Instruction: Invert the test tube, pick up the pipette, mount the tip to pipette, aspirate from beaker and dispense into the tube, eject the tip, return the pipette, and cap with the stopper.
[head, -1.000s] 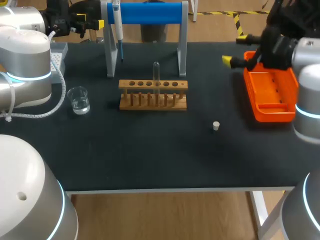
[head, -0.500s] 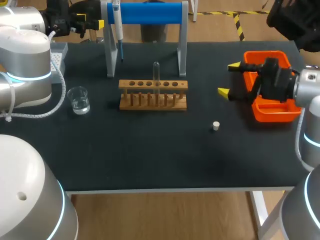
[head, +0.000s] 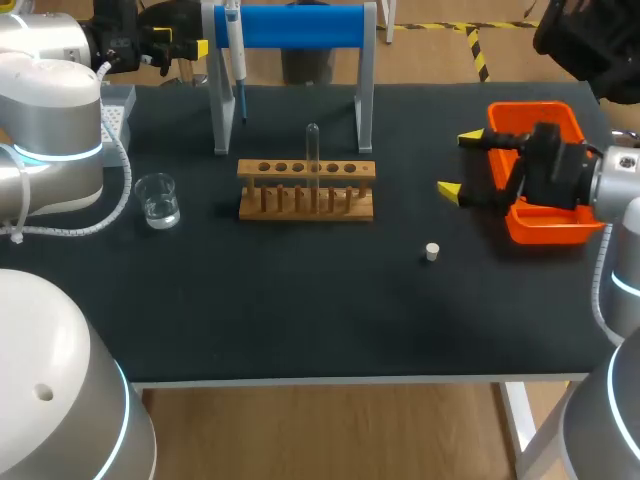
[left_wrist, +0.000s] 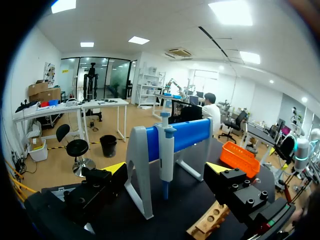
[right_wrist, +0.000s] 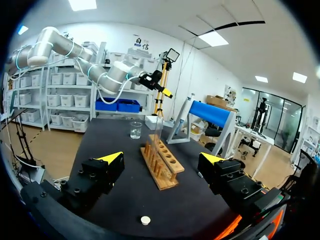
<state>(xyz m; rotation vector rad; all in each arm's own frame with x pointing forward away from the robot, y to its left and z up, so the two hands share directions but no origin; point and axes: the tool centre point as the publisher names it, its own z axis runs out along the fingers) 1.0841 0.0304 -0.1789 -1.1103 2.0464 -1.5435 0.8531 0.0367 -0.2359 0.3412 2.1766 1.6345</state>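
Note:
A clear test tube (head: 312, 150) stands up out of the wooden rack (head: 306, 190) at mid-table. The blue-and-white pipette (head: 236, 55) hangs on the blue-barred stand (head: 300, 25) at the back. A glass beaker (head: 157, 198) with water sits left of the rack, and a small white stopper (head: 432, 251) lies to the rack's front right. My left gripper (head: 185, 45) is open at the back left, with the pipette (left_wrist: 166, 155) hanging ahead of its fingers. My right gripper (head: 460, 163) is open beside the orange tray (head: 540, 225), facing the rack (right_wrist: 161, 167) and tube (right_wrist: 159, 137); the stopper (right_wrist: 145, 220) lies below it.
A grey tip box (head: 115, 110) sits at the table's back left edge, near my left arm. The orange tray takes up the right side. Bare dark tabletop stretches from the rack to the front edge.
My right gripper has come forward from the far end of the orange tray and turned toward the rack, staying open. The left arm and the objects have not moved.

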